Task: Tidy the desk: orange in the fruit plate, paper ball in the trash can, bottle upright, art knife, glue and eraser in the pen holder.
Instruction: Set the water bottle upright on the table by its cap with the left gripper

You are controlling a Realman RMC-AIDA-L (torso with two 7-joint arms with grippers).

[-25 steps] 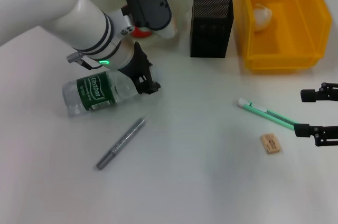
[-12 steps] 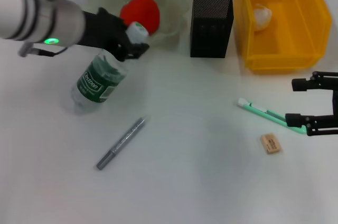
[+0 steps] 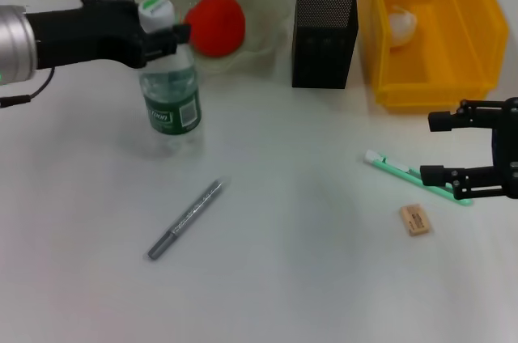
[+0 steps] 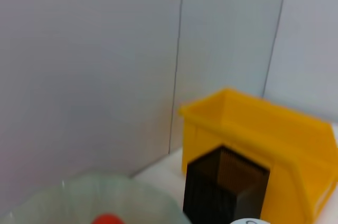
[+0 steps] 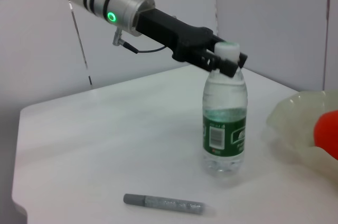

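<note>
The clear bottle point(image 3: 170, 96) with a green label stands upright on the desk, also seen in the right wrist view point(image 5: 224, 129). My left gripper point(image 3: 164, 36) is shut on its neck just under the white cap point(image 3: 156, 10). The orange point(image 3: 214, 25) lies in the pale green fruit plate point(image 3: 267, 3). The paper ball point(image 3: 402, 23) lies in the yellow bin point(image 3: 437, 84). My right gripper point(image 3: 429, 147) is open, beside a green-and-white stick point(image 3: 405, 171). A tan eraser point(image 3: 414, 219) lies near it. A grey pen-shaped tool point(image 3: 186, 219) lies at front left.
The black mesh pen holder point(image 3: 324, 35) stands between the plate and the yellow bin. The left wrist view shows the bin point(image 4: 274, 139), the pen holder point(image 4: 222, 187) and the plate's rim point(image 4: 79, 192) against a white wall.
The bottle went from lying on its side to tilted, then upright, raised by my left gripper at its neck. My right gripper moved left toward the green-and-white stick.
</note>
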